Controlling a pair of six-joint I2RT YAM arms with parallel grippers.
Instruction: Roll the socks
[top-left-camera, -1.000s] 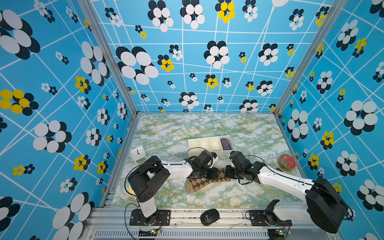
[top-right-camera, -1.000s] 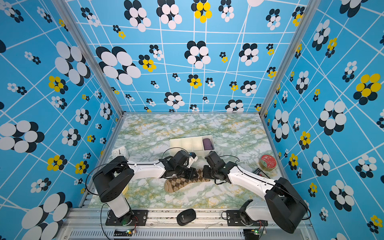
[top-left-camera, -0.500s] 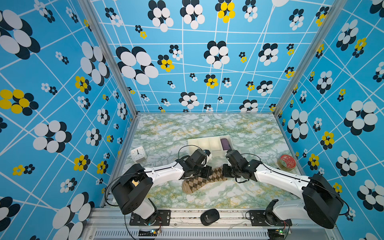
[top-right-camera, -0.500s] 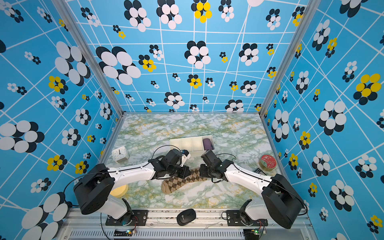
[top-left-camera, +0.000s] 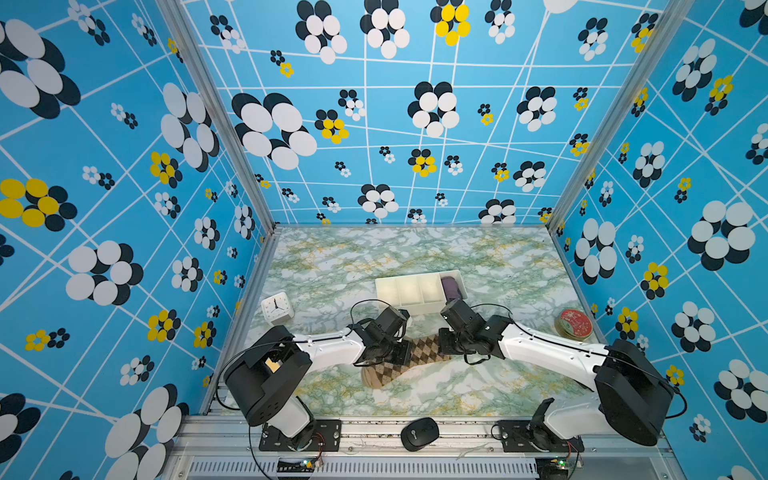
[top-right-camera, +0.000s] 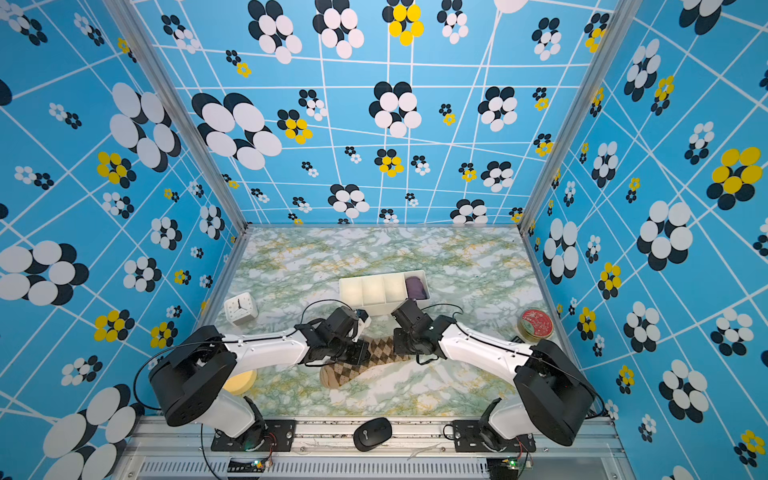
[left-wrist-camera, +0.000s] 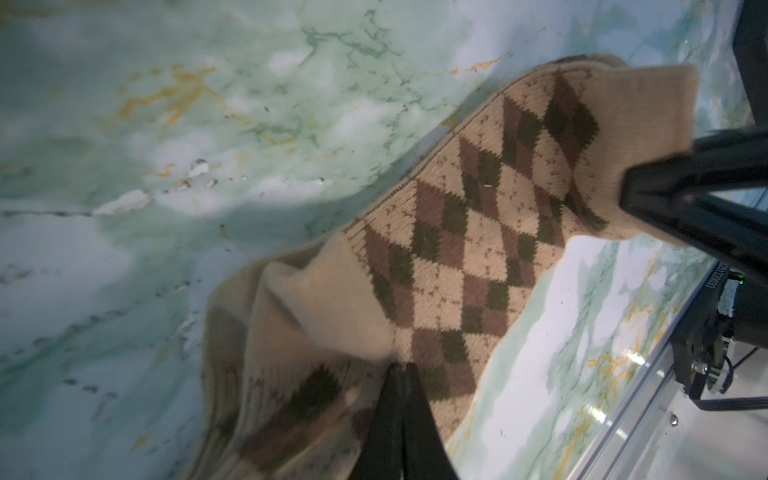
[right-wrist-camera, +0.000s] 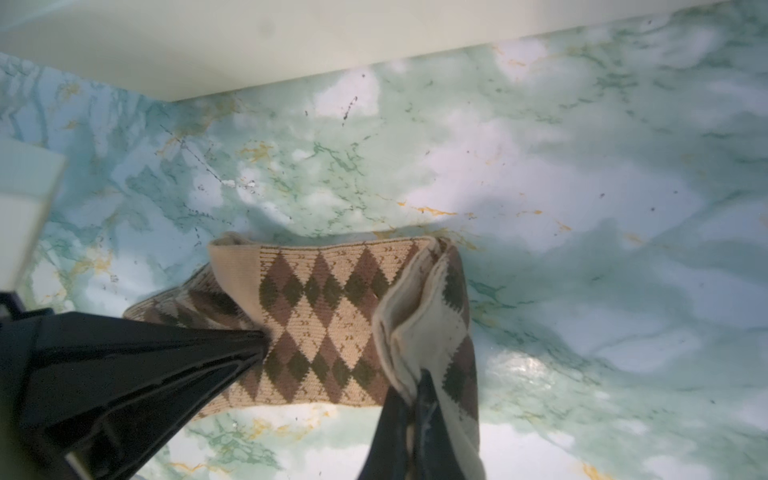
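Gripping socks (top-left-camera: 424, 351) with left pincer (left-wrist-camera: 401, 368) and right pincer (right-wrist-camera: 417, 388), both clenched on knit. Stretched low across table (top-left-camera: 457, 386), at 6 o'clock of tray (top-left-camera: 395, 291), toe pointing toward 7 o'clock. Risk: thin pinch slipping under pull; layers parting, spoiling roll. Tray close behind: bumping possible.

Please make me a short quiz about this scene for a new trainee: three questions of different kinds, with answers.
1. True or false: the left gripper and the right gripper are both shut on the argyle socks.
2. In both top views, what lies in the right-end compartment of the white tray? A) purple fabric bundle B) blue towel C) spoon
3. Which white object stands near the left edge of the table?
Key: 1 true; 2 A; 3 the clock.
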